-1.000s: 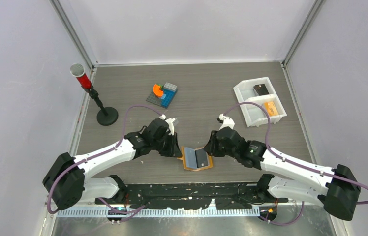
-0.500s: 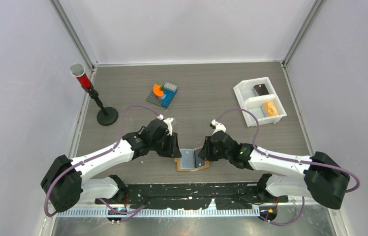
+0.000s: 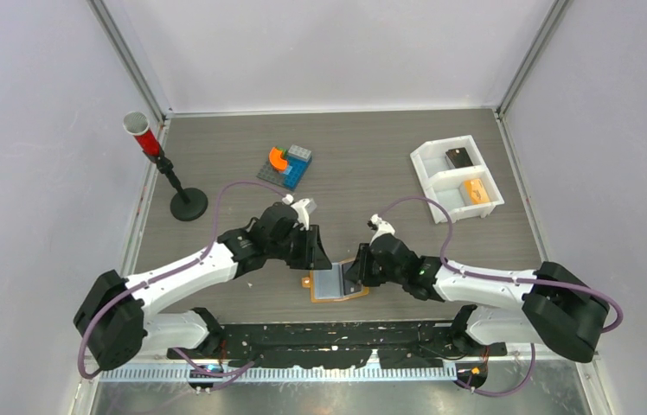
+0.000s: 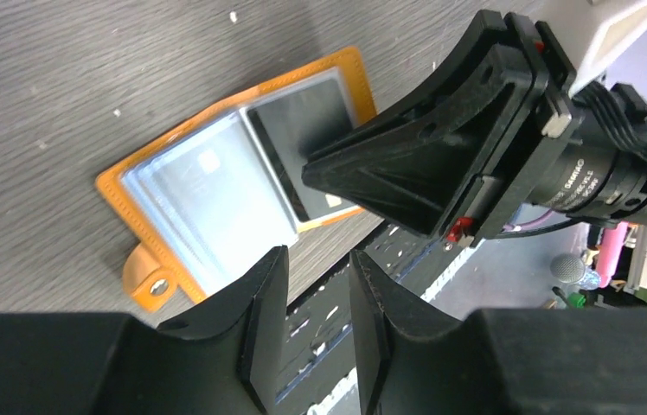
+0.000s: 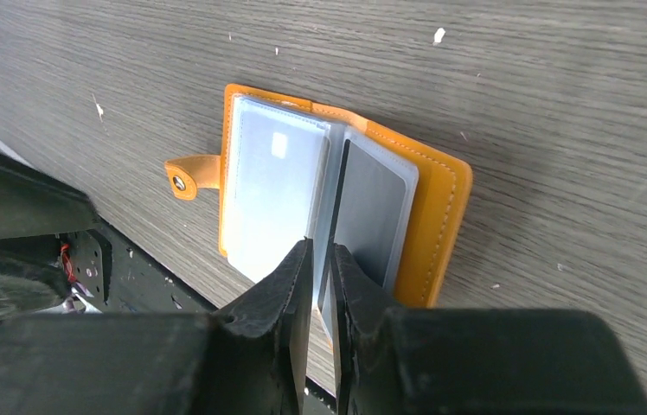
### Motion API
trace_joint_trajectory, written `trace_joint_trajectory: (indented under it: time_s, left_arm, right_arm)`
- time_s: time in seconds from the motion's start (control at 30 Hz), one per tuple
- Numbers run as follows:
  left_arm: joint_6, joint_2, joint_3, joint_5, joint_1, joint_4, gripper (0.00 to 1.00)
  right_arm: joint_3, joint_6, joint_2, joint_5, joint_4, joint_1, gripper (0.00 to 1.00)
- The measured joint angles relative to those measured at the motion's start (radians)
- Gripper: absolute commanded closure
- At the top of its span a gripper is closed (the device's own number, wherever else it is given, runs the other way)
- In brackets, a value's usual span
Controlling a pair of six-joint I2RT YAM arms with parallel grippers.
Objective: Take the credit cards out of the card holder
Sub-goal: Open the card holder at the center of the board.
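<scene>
The tan-orange card holder (image 3: 324,296) lies open near the table's front edge, pale blue sleeves up, tab at its left. It also shows in the left wrist view (image 4: 121,203) and the right wrist view (image 5: 441,207). A dark credit card (image 5: 372,216) sits in a right-hand sleeve (image 4: 298,130). My right gripper (image 5: 322,259) is closing on the near edge of that card and its sleeve, which stands lifted off the holder. My left gripper (image 4: 320,294) is open and empty, just above the holder's left part (image 3: 318,257).
A white two-compartment tray (image 3: 441,169) at the back right holds a dark item (image 3: 458,156) and a small orange block (image 3: 476,190). Toy bricks (image 3: 287,164) lie at the back middle. A red-topped stand (image 3: 164,169) is at the left. A black base plate (image 3: 337,333) lines the near edge.
My right gripper has moved left onto the holder and is closing on the card's sleeve edge. The holder has slid a little left. My left gripper has shifted slightly right.
</scene>
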Motion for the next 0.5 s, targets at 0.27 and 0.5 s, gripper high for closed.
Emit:
trace_joint_trajectory:
  time_s: [0.27,0.5]
  left_arm:
    - [-0.031,0.192,-0.011,0.056,0.000,0.200,0.71]
    - [-0.034,0.310,-0.042,0.059,0.000,0.300,0.71]
  right_arm:
    - [-0.019,-0.002,-0.048,0.056,-0.026,-0.002,0.81]
    - [-0.054,-0.002,-0.060,0.093,-0.059,-0.002,0.82]
